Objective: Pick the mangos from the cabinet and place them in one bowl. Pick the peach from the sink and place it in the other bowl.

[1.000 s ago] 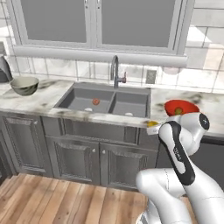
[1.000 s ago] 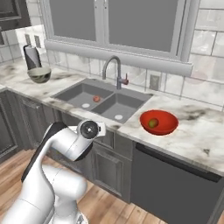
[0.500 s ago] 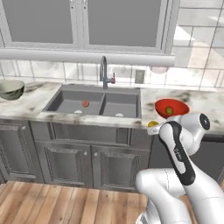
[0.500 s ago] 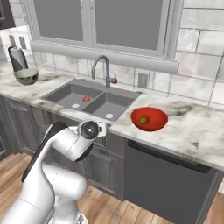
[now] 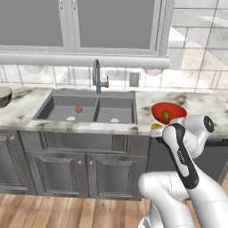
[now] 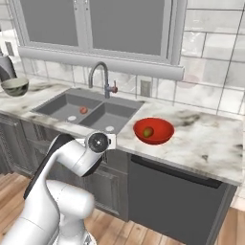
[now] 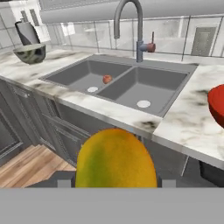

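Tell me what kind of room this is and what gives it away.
A rendered home kitchen, by the look of it. The dark grey double-basin sink with a curved grey tap is set in a marbled white countertop, with grey panelled cabinets below and a white tiled wall behind.

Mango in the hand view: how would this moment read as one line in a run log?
gripper: shut on yellow-green mango | red bowl: holds one mango | peach: in sink's left basin | grey-green bowl: on counter left of sink

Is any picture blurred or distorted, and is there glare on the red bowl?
Hand view: the held mango looms huge and soft-edged, while the sink stays sharp. Right base view: the red bowl shows only a faint sheen, no strong glare. Left base view: even, flat light.
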